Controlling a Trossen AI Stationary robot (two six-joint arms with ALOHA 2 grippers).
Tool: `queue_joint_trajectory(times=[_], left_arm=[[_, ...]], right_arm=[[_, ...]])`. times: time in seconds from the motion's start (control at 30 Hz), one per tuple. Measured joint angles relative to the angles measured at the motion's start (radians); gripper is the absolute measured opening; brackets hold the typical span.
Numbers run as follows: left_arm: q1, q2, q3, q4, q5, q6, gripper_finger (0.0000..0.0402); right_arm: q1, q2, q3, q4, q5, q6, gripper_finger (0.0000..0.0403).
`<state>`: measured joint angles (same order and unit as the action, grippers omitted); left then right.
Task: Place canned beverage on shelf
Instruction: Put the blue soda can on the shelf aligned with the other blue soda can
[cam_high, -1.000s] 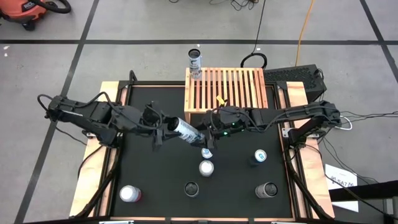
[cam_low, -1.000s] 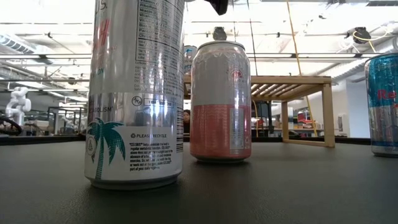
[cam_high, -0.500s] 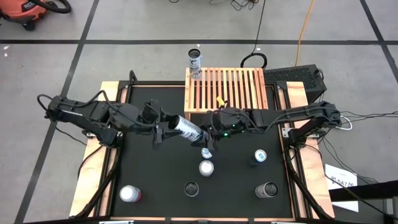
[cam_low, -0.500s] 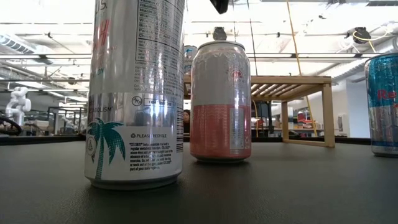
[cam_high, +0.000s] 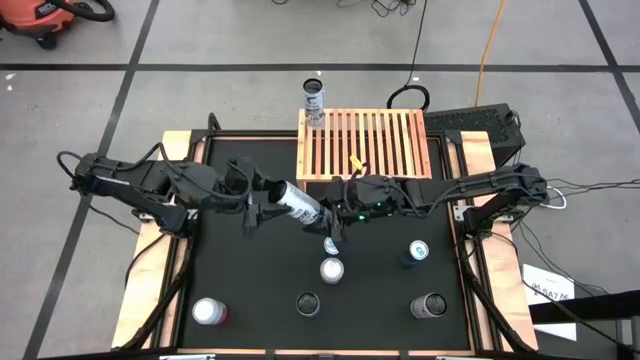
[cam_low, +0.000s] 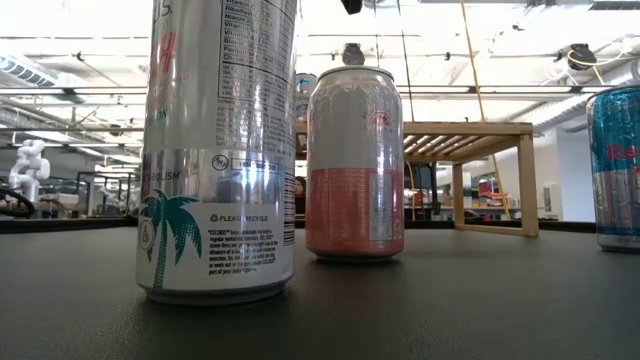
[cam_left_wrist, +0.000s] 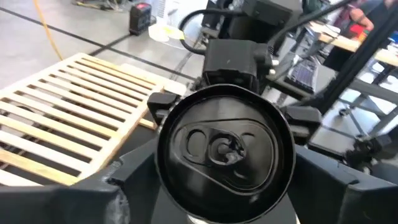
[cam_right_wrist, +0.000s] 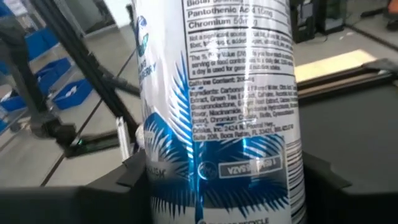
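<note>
My left gripper (cam_high: 262, 208) is letting go of a silver can with blue palm print (cam_high: 297, 206). My right gripper holds the can tilted on its side above the black mat, just in front of the shelf (cam_high: 365, 145), a low light-wood slatted rack. The left wrist view faces the can's black lid (cam_left_wrist: 224, 146), with the shelf slats (cam_left_wrist: 62, 118) beside it. My right gripper (cam_high: 333, 215) is at the can's other end. In the right wrist view its fingers (cam_right_wrist: 127, 180) are closed on the can's body (cam_right_wrist: 227, 112). Another can (cam_high: 314, 100) stands on the shelf's far left corner.
Several cans stand on the mat: a pink-and-white one (cam_high: 331, 270), a blue one (cam_high: 416, 251), a silver one (cam_high: 428, 305), a dark one (cam_high: 308, 303) and a white one (cam_high: 208, 312). The low view shows a tall silver palm can (cam_low: 220, 150), the pink can (cam_low: 355, 160) and the shelf (cam_low: 470, 130).
My left gripper has opened slightly. The right arm has barely moved.
</note>
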<state>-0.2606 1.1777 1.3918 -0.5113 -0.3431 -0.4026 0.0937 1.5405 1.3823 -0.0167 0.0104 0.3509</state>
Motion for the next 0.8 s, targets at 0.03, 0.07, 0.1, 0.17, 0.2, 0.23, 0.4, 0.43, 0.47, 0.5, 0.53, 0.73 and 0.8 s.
queue_joint_trajectory(times=[0.03, 0.07, 0.1, 0.17, 0.2, 0.23, 0.4, 0.43, 0.47, 0.5, 0.53, 0.73, 0.8], left_arm=[[0.000, -0.003, 0.000, 0.001, -0.005, 0.000, 0.0307], [0.001, -0.006, 0.000, 0.001, -0.012, 0.000, 0.0318], [0.000, -0.012, 0.000, 0.000, -0.012, -0.002, 0.0329], [-0.002, -0.031, -0.001, -0.011, -0.004, -0.009, 0.0348], [-0.002, -0.045, -0.001, -0.013, -0.001, -0.010, 0.0357], [-0.004, -0.059, -0.001, -0.023, 0.000, -0.011, 0.0363], [-0.004, -0.128, -0.001, -0.089, -0.064, -0.036, 0.0375], [-0.004, -0.140, -0.001, -0.099, -0.090, -0.036, 0.0375], [-0.004, -0.151, -0.001, -0.112, -0.115, -0.037, 0.0375], [-0.004, -0.160, -0.001, -0.127, -0.133, -0.037, 0.0375], [-0.004, -0.166, -0.001, -0.136, -0.146, -0.037, 0.0375], [-0.004, -0.150, -0.005, -0.168, -0.162, -0.061, 0.0375], [-0.004, -0.129, -0.015, -0.171, -0.163, -0.063, 0.0376]], right_arm=[[0.000, 0.001, 0.000, 0.011, 0.009, -0.004, 0.0244], [-0.002, 0.001, 0.000, 0.018, 0.012, -0.008, 0.0244], [-0.002, 0.001, 0.000, 0.025, 0.011, -0.012, 0.0244], [-0.003, 0.001, 0.000, 0.045, 0.013, -0.014, 0.0244], [-0.003, 0.001, 0.000, 0.053, 0.012, -0.015, 0.0244], [-0.003, 0.000, 0.000, 0.057, 0.010, -0.018, 0.0244], [-0.003, -0.010, 0.000, 0.033, -0.001, -0.044, 0.0244], [-0.003, -0.015, 0.000, 0.041, -0.002, -0.049, 0.0244], [-0.003, -0.026, 0.000, 0.039, -0.004, -0.056, 0.0244], [-0.003, -0.036, 0.000, 0.029, -0.004, -0.063, 0.0244], [-0.003, -0.046, 0.000, 0.030, -0.004, -0.069, 0.0244], [-0.020, -0.109, 0.002, -0.012, -0.008, -0.111, 0.0244], [-0.032, -0.128, 0.002, -0.040, -0.007, -0.116, 0.0244]])
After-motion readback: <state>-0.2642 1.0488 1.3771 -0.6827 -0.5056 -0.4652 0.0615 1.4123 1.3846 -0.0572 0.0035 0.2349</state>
